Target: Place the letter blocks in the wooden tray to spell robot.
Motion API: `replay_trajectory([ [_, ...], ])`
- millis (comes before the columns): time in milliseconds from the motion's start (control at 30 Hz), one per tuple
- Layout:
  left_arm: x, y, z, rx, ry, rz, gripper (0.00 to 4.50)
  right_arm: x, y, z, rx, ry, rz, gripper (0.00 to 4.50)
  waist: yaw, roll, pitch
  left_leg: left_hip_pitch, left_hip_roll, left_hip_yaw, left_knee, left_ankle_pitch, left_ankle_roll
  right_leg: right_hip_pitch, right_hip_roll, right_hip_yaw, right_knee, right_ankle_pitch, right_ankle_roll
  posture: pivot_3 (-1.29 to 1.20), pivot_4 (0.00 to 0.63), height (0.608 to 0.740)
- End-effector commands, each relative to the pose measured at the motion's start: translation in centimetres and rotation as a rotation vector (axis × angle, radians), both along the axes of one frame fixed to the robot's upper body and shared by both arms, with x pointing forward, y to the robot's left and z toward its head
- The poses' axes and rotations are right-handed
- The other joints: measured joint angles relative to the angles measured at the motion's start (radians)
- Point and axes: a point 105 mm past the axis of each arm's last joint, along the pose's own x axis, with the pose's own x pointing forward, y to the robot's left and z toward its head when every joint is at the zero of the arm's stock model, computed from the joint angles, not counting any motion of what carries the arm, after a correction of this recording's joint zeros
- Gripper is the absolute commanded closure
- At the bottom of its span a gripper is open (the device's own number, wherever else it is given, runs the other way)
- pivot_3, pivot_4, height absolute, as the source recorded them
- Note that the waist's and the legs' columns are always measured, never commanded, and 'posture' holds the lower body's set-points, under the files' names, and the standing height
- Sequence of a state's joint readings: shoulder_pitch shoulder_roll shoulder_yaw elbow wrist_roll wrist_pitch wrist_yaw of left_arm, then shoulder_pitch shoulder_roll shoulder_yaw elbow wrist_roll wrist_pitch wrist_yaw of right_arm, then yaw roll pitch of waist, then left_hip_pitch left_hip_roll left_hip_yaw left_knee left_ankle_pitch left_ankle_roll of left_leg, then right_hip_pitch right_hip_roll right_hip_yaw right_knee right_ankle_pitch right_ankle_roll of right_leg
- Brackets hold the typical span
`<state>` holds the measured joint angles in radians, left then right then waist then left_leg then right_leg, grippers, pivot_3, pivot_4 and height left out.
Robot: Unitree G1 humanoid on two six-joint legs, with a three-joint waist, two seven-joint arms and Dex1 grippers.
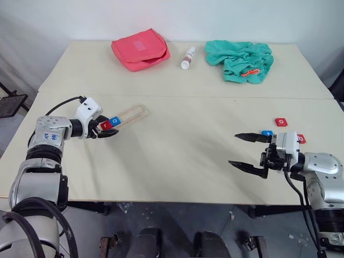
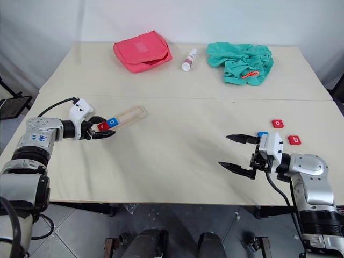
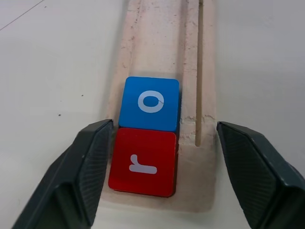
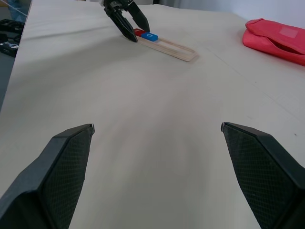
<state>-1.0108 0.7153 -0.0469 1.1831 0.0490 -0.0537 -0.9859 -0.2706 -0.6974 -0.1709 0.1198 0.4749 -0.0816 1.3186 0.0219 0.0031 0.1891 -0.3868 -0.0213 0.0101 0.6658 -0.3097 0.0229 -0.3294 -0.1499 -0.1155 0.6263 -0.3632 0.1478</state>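
Black fingers [image 3: 90,167] of the left gripper [image 3: 165,124] stand apart, one on each side of the near end of the wooden tray [image 3: 157,38], and they hold it by its sides. One finger is just beside the edge of the red r tile [image 3: 143,162]; the other is clear of it, against the tray's edge. The r tile lies at the end of the tray, and the blue o tile [image 3: 150,102] lies in the slot touching it. The remaining part of the slot is bare wood.

The right gripper [image 1: 233,149] hangs over the table [image 1: 177,161] on the right side, wide open and empty. Close behind it lie three more tiles: a blue tile [image 1: 267,132] whose letter I cannot read, a red o tile [image 1: 281,122] and a red b tile [image 2: 294,140]. They are well apart from the tray.

At the far edge of the table are a red pouch [image 1: 141,49], a small bottle [image 1: 187,58] and a green cloth [image 1: 242,60].
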Motion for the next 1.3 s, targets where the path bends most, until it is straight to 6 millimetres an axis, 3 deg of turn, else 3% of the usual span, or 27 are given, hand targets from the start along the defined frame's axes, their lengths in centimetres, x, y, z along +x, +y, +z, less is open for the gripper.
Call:
replay_trajectory([
  [33, -0.9, 0.0, -2.0, 0.007, 0.080, -0.024, 0.86, 0.2, -0.2, 1.1, 0.000, -0.042, -0.005, 0.00, 0.000, 0.000, 0.000, 0.000, 0.000, 0.000, 0.000, 0.000, 0.000, 0.000, 0.000, 0.000, 0.000, 0.000, 0.000, 0.00, 0.150, 0.740],
  [233, -1.0, -0.6, -0.8, -0.007, 0.055, -0.076, 0.86, 0.5, 0.0, 1.1, 0.004, -0.042, -0.004, 0.00, 0.001, 0.000, 0.000, 0.000, 0.000, 0.000, 0.000, 0.000, 0.000, 0.000, 0.000, 0.000, 0.000, 0.000, 0.000, 0.00, 0.150, 0.740],
  [533, -3.3, -5.2, 0.9, -0.081, 0.011, -0.319, 0.86, 0.8, 0.0, 1.3, 0.004, -0.043, 0.009, 0.00, -0.002, 0.000, 0.000, -0.001, 0.000, -0.001, 0.000, 0.000, 0.000, 0.000, 0.000, 0.000, 0.000, 0.000, 0.000, 0.00, 0.150, 0.740],
  [667, -4.5, -6.9, 1.1, -0.104, 0.012, -0.344, 0.86, 0.9, 0.0, 1.4, 0.005, -0.045, 0.009, 0.00, -0.002, -0.001, 0.000, -0.002, 0.000, -0.002, 0.000, 0.000, 0.000, 0.000, 0.000, 0.000, 0.000, 0.000, 0.000, 0.00, 0.150, 0.740],
  [933, -5.5, -6.7, 0.9, -0.109, 0.019, -0.292, 0.86, 1.1, 0.1, 1.4, 0.011, -0.046, 0.007, 0.00, -0.002, -0.001, 0.001, -0.002, 0.000, -0.002, 0.000, 0.000, 0.000, 0.000, 0.000, 0.000, -0.001, 0.000, 0.000, 0.00, 0.150, 0.740],
  [1000, -5.9, -6.2, 0.9, -0.099, 0.014, -0.280, 0.48, 1.1, 0.1, 1.3, 0.012, -0.042, 0.008, 0.00, -0.002, -0.001, 0.001, -0.002, 0.000, -0.002, 0.000, 0.000, 0.000, 0.000, 0.000, 0.001, -0.001, 0.000, 0.000, 0.00, 0.150, 0.740],
  [1067, -6.3, -5.8, 1.6, -0.103, -0.015, -0.265, 0.01, 1.1, 0.1, 1.2, 0.012, -0.040, 0.011, 0.00, -0.002, -0.001, 0.001, -0.002, 0.000, -0.002, 0.000, 0.000, 0.000, 0.000, 0.000, 0.001, -0.001, 0.000, 0.000, 0.00, 0.150, 0.740],
  [1300, -7.6, -6.9, 4.2, -0.171, -0.113, -0.183, 0.01, 1.2, 0.3, 1.2, 0.005, -0.023, 0.036, 0.00, 0.000, -0.001, 0.001, -0.002, 0.000, -0.003, 0.000, 0.000, 0.000, 0.000, 0.000, 0.002, -0.002, 0.000, 0.000, 0.00, 0.150, 0.740],
])
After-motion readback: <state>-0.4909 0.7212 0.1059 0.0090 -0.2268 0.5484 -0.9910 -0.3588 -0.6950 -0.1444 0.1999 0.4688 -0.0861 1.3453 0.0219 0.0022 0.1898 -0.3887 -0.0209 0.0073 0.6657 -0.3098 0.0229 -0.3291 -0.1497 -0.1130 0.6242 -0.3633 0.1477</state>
